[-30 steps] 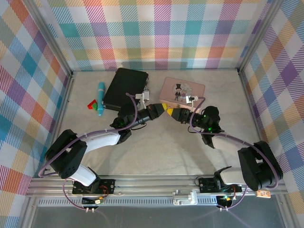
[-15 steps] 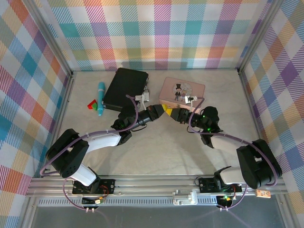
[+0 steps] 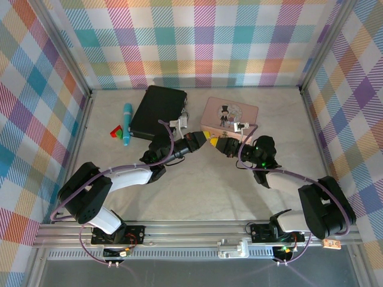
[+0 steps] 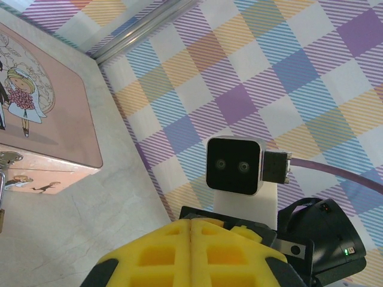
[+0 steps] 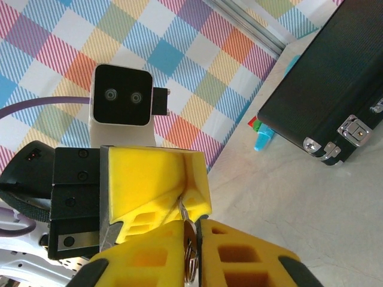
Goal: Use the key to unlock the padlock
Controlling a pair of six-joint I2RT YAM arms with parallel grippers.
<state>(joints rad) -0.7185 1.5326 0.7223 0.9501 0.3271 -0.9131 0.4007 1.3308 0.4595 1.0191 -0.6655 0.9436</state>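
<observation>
Counted on the bench: two tools, namely left tool and right tool; one black case; one pink tin; one teal pen-shaped tube; one small red-and-green piece just beside the tube; one key; one padlock

Of the padlock, just a sliver at the left edge of the left wrist view. Brass-gold body, thin silvery shackle above it, hanging below a silvery hasp on the front face of the pink tin. Tiny against the tin, and too cropped for any finer detail

Key thin and silvery, with a ring, seen edge-on from the right wrist

Left tool: yellow fingers pressed flat together, seam to seam. Tip right against the upper end of the key; any grip on it impossible to tell. Right tool: yellow fingers drawn in to a narrow slit, pinching the key between them. Both tools tip to tip, just in front of the near left corner of the tin

Containers, two in all. Black case lying flat with lid down, a silvery latch on its side, contents hidden. Pink tin likewise closed, lid printed with a cartoon bride and groom, contents hidden
</observation>
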